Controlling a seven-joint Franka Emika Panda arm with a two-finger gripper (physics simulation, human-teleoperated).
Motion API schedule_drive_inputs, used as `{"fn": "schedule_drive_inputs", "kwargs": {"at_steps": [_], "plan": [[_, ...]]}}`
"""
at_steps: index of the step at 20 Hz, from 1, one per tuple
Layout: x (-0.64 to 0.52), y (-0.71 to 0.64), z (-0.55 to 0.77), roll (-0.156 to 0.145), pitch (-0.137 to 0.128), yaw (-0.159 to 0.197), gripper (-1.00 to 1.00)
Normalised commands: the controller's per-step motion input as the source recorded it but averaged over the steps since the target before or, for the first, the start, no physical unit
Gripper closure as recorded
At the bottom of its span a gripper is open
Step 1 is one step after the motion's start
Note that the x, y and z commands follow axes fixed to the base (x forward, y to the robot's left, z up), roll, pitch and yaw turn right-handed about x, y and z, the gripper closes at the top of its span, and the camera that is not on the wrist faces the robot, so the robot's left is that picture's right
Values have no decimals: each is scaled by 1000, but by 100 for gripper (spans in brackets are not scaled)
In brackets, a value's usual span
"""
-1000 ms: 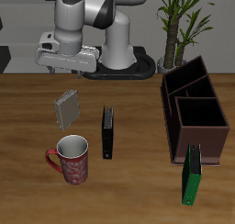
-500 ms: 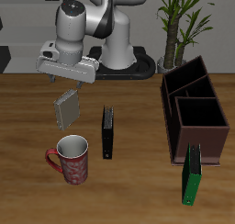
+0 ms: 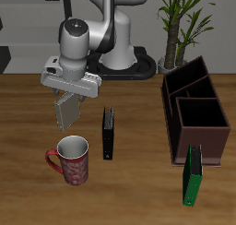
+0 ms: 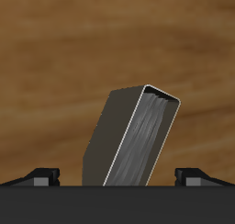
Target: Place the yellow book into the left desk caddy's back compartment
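While gripper straddles yellow book, fingertips clear both edges

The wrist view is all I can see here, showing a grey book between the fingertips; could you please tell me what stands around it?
Observer: A red mug stands just in front of the yellow book, nearer the table's front edge.
Operator: Thank you; where is the caddy?
Observer: The left desk caddy sits across the table, beyond an upright black book.
Operator: Is anything near the caddy?
Observer: A green book leans at its front.
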Motion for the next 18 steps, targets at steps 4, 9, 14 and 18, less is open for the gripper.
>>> {"fn": "schedule_drive_inputs", "kwargs": {"at_steps": [4,9,14,18], "plan": [[53,-74,-274,-34,16,-34,-100],[28,-28,-177,-1,23,0,100],[-44,-15,-5,-5,10,-24,100],[-128,-19,302,-25,-34,-7,100]]}}
